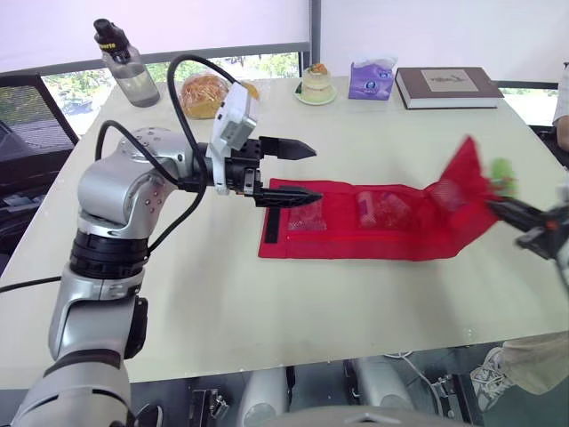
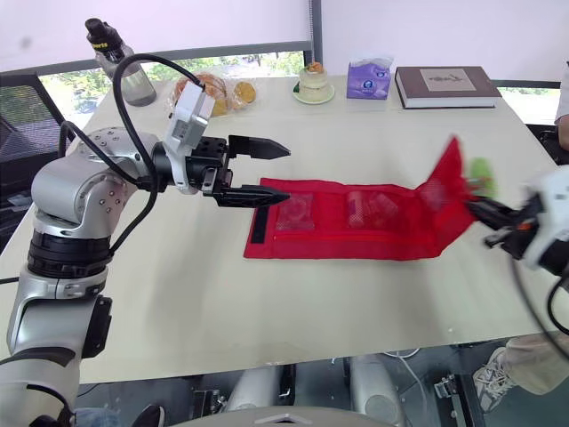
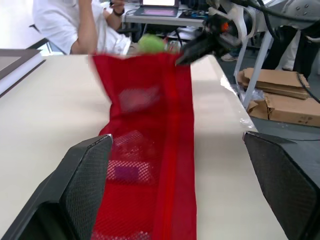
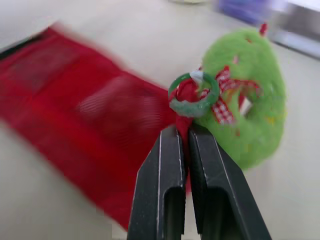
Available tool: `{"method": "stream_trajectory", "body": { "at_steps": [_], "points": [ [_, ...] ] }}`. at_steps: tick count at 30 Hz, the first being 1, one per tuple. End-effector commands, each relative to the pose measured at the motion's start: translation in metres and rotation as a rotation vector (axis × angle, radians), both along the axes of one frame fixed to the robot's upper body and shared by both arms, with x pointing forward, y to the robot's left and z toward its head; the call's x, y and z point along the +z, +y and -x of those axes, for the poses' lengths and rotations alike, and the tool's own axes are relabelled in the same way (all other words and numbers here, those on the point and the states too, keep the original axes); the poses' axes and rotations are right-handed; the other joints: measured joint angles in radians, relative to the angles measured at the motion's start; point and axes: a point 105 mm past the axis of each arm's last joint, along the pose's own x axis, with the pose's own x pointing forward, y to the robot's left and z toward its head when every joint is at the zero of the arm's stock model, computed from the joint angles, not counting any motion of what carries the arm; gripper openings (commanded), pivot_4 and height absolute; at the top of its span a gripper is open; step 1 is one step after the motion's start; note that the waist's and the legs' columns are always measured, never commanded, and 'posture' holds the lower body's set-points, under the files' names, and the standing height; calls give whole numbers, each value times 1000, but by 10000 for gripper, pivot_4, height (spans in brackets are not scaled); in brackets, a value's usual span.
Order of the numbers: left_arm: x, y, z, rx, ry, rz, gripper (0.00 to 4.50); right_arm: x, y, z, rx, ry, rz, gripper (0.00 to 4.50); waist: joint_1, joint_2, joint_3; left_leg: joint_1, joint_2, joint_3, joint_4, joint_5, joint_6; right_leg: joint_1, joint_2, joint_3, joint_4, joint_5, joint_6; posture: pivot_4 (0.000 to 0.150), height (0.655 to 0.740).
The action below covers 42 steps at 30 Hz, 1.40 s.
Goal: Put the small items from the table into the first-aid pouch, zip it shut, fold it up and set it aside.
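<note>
Head view: the red pouch (image 1: 356, 218) lies unrolled on the table (image 1: 222, 302), its right end lifted. Left wrist view: left gripper (image 3: 177, 139) spread wide above the pouch's left end. Right wrist view: right gripper (image 4: 184, 132) pinches the pouch edge beside a green charm (image 4: 250, 120) — a thin hold, so a hard pull may slip it, or drag the unpinned pouch

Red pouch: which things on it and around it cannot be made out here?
Pocket contents: eye views, veiled by the red pouch mesh, too small to name.
Whether it is zipped: its raised end is motion-blurred in both eye views.
Green charm: left wrist view, lower part behind the pouch.
Book cover text: eye views, too small.
</note>
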Motion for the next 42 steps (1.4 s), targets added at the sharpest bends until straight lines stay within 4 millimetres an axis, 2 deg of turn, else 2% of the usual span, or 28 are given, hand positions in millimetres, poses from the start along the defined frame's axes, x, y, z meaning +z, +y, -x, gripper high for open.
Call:
{"method": "stream_trajectory", "body": {
  "at_steps": [1,3,6,9,12,13,14,16,18,20,21,23,27,30,34,37,42],
  "points": [
    [8,-1,3,-13,-48,8,45000,-20,25,-6,134,-2,132,1630,4,0,1,-1,0,0,0,0,0,0,0,0,0,0,0,1500,7400],
    [7,1,3,-10,-51,4,45000,-34,44,-11,221,21,158,1630,7,-1,2,-2,-2,0,2,0,0,0,-1,2,0,0,0,1500,7400],
    [6,3,2,1,-56,-3,45000,-49,61,-13,315,37,248,1630,6,-2,2,-3,-3,2,3,0,0,-1,-1,4,0,0,0,1500,7400],
    [6,6,5,14,-52,5,45000,-56,60,-23,280,40,310,1630,8,-2,3,-3,-3,2,3,0,0,-1,-1,5,0,0,0,1500,7400],
    [6,9,4,48,-57,24,45000,-52,55,-33,243,-7,350,1630,8,-3,3,-3,-2,1,3,0,0,-1,-1,5,1,0,-1,1500,7400],
    [6,10,2,65,-56,28,45000,-51,55,-32,247,-7,350,7403,8,-3,3,-3,-2,1,3,0,0,-1,-1,4,2,0,-1,1500,7400],
    [5,11,1,83,-53,32,45000,-48,55,-30,255,-1,336,10321,8,-3,3,-2,-2,1,3,0,0,-1,-1,4,2,0,0,1500,7400],
    [3,17,-3,127,-33,48,45000,-40,55,-24,269,7,293,18963,9,-3,3,-2,-2,1,3,0,0,-1,-1,4,3,0,0,1500,7400],
    [-6,26,-9,201,15,64,45000,-28,54,-16,289,6,250,30145,8,-3,3,-2,-2,1,3,0,0,-1,-1,4,3,0,0,1500,7400],
    [-18,37,-27,358,47,95,45000,-15,54,-5,318,-7,194,40869,9,-3,3,-2,-2,1,3,0,0,-1,-1,4,3,0,0,1500,7400],
    [-26,43,-36,441,71,113,45000,-8,54,0,334,-21,166,44300,9,-3,3,-2,-2,1,3,0,0,0,-1,4,3,0,0,1500,7400],
    [-45,53,-43,553,130,113,45000,3,52,10,349,-43,97,44300,11,-3,3,-2,-2,0,3,0,0,0,-1,4,3,0,0,1500,7400],
    [-76,67,-44,700,276,126,45000,21,42,23,347,-99,-4,44300,10,-5,4,-2,-2,0,3,0,0,0,-1,4,3,1,-1,1500,7400],
    [-101,71,-41,784,383,118,45000,32,37,28,349,-130,-54,44300,9,-6,4,-2,-2,0,4,0,0,0,-1,4,3,1,-1,1500,7400],
    [-128,72,-35,853,534,98,45000,51,41,32,376,-166,-159,44300,10,-6,5,-2,-2,0,4,0,0,0,-1,3,3,2,-3,1500,7400],
    [-137,69,-32,864,643,109,45000,60,46,35,409,-183,-210,44300,10,-6,4,-2,-2,0,4,0,0,0,-1,3,3,3,-3,1500,7400],
    [-135,59,-36,838,863,228,45000,63,50,39,443,-171,-233,44300,17,-6,4,-2,-2,-1,4,0,0,1,-1,2,3,3,-3,1500,7400]
  ]
}}
